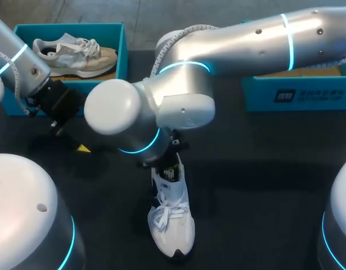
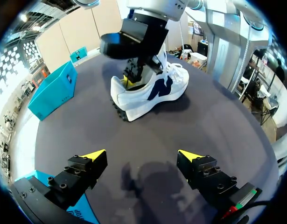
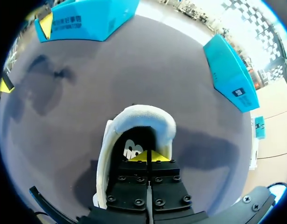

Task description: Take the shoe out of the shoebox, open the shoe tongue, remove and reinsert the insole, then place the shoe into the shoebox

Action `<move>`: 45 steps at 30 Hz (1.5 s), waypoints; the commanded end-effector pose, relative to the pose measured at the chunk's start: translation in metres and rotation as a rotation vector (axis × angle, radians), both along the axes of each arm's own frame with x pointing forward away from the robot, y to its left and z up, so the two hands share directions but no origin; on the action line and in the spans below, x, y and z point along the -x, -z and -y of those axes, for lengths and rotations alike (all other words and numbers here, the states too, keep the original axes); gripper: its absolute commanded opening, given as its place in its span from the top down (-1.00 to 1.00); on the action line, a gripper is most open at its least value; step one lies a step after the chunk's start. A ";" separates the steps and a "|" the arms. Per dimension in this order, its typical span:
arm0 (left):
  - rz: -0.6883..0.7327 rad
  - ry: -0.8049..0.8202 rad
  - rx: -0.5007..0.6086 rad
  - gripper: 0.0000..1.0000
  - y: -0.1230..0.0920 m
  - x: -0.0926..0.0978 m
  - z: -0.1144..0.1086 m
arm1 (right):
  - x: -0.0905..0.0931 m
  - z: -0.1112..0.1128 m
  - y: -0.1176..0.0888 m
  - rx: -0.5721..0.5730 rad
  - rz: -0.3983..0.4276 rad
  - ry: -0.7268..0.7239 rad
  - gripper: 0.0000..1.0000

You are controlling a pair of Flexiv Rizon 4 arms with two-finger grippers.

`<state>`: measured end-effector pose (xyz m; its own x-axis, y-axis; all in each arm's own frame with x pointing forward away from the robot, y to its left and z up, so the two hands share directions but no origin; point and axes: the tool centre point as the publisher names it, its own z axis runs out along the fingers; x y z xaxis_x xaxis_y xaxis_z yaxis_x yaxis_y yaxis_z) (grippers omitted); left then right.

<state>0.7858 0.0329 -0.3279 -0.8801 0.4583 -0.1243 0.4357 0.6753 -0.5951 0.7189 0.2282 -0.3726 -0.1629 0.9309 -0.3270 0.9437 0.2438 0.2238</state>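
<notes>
Right gripper (image 3: 148,157): fingers pressed flat together, yellow tips touching, pushed down into the heel opening of the white shoe (image 1: 171,222). Can't tell if anything thin is pinched between them. The insole (image 3: 130,149), with a printed mark, shows just beside the tips. The padded white collar wraps around the fingers.

Shoe: white upper, white laces tied, dark logo on the side, dark lugged sole at heel and toe. It stands upright on its sole on the dark table (image 1: 263,169), near the middle, toe pointing away from the boxes, heel under the right wrist.

Left gripper (image 2: 142,156): fingers spread wide, holding nothing, hovering over bare table. It is well apart from the shoe and faces its side.

Count:
- Shoes: 2. One is the white one on the table; the second shoe (image 1: 77,53), beige and grey with white laces, lies in the left shoebox (image 1: 123,50).
- Teal shoeboxes: 2, at the table's far edge. The right shoebox (image 1: 296,93) is partly hidden behind the right arm.
- Arms: 2.
</notes>
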 end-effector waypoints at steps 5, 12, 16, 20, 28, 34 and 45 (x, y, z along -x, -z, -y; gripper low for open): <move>-0.001 0.002 -0.003 -1.00 0.000 0.000 0.000 | -0.005 -0.002 0.023 0.010 -0.042 0.005 1.00; -0.001 0.002 -0.003 -1.00 0.000 0.000 0.000 | -0.005 -0.003 0.043 -0.010 -0.095 0.005 1.00; -0.001 0.002 -0.003 -1.00 0.000 0.000 0.000 | -0.001 -0.004 0.049 -0.071 -0.096 0.004 1.00; -0.001 0.002 -0.003 -1.00 0.000 0.000 0.000 | 0.004 -0.005 0.038 -0.123 -0.065 0.005 1.00; -0.001 0.002 -0.003 -1.00 0.000 0.000 0.000 | 0.007 -0.011 0.012 -0.162 -0.018 -0.014 1.00; -0.001 0.002 -0.003 -1.00 0.000 0.000 0.000 | 0.003 -0.018 0.036 -0.216 -0.084 -0.019 1.00; -0.001 0.002 -0.003 -1.00 0.000 0.000 0.000 | 0.002 -0.016 0.046 -0.229 -0.140 -0.013 1.00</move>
